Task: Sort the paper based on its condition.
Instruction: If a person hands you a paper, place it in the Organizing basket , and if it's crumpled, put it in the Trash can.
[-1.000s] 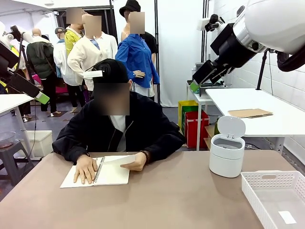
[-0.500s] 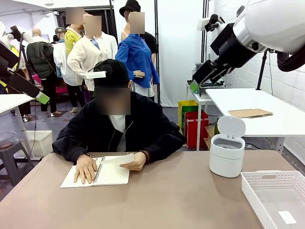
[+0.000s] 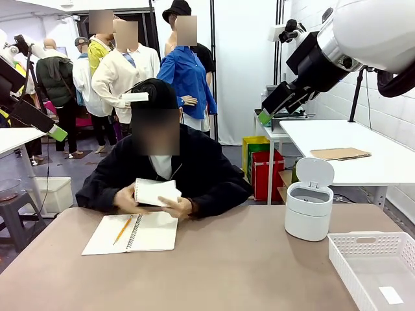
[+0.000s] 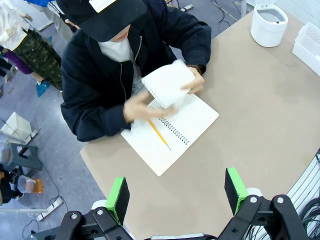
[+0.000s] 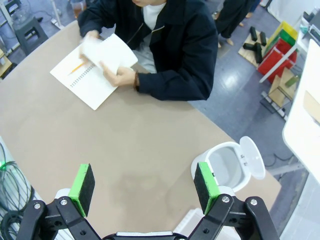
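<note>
Brown table (image 3: 246, 272), white-walled room (image 3: 243, 65): notebook (image 3: 152, 234), open-lidded bin (image 3: 309, 214); person (image 3: 201, 172) holds paper (image 3: 155, 192), seemingly bent. Left gripper (image 4: 176, 192), right gripper (image 5: 144, 186) spread wide.

Left claw (image 4: 176, 192) and right claw (image 5: 144, 186) hover high, spread wide.

The matte taupe worktop (image 3: 233, 265) stood on a glossy grey floor (image 3: 78, 170), with a white painted brick wall (image 3: 389, 107) at the right and a plain white partition panel (image 3: 243, 65) behind. Along the brick wall a long white side table (image 3: 369, 162) carried a flat tan cardboard sheet (image 3: 340, 153), and red and yellow plastic crates (image 3: 267, 170) sat on the floor near its end. At the left stood a grey round stool (image 3: 14, 202) and a white plastic storage box (image 3: 55, 192), all under bright, even light.
</note>
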`<state>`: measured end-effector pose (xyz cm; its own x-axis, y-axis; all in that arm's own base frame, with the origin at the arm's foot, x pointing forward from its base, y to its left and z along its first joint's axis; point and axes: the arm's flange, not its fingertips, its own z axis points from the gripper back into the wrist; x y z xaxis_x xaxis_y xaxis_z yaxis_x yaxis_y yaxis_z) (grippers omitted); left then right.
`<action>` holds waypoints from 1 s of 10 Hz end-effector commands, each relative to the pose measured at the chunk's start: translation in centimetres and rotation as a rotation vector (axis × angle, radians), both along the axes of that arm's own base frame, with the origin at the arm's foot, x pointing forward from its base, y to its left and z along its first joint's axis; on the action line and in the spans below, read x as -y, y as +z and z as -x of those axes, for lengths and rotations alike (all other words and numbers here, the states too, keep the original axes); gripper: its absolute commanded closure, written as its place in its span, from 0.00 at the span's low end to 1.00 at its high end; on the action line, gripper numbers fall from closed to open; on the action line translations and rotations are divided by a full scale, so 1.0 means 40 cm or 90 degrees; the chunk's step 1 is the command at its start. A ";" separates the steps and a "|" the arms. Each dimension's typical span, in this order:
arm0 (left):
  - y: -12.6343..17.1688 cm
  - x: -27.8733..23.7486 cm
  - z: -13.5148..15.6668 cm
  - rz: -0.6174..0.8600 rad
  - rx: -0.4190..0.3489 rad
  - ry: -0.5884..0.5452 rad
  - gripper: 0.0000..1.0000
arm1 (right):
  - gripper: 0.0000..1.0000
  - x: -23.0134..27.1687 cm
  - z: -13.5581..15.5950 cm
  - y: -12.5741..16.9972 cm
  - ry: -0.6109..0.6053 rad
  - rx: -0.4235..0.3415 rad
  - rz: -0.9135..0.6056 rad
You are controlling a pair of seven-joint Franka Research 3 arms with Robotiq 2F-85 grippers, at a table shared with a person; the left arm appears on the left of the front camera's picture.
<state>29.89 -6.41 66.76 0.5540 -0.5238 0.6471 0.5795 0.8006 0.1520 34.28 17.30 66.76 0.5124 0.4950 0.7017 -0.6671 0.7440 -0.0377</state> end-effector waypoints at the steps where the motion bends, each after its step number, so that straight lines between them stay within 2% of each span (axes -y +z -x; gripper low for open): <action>1: 0.002 -0.003 -0.001 0.004 -0.003 -0.001 0.00 | 0.00 -0.001 -0.003 -0.003 0.001 -0.002 -0.001; 10: 0.002 -0.003 -0.001 0.004 -0.003 -0.001 0.00 | 0.00 -0.001 -0.003 -0.003 0.001 -0.002 -0.001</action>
<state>29.89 -6.41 66.76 0.5540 -0.5238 0.6471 0.5795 0.8006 0.1520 34.28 17.30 66.76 0.5124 0.4950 0.7017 -0.6671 0.7440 -0.0377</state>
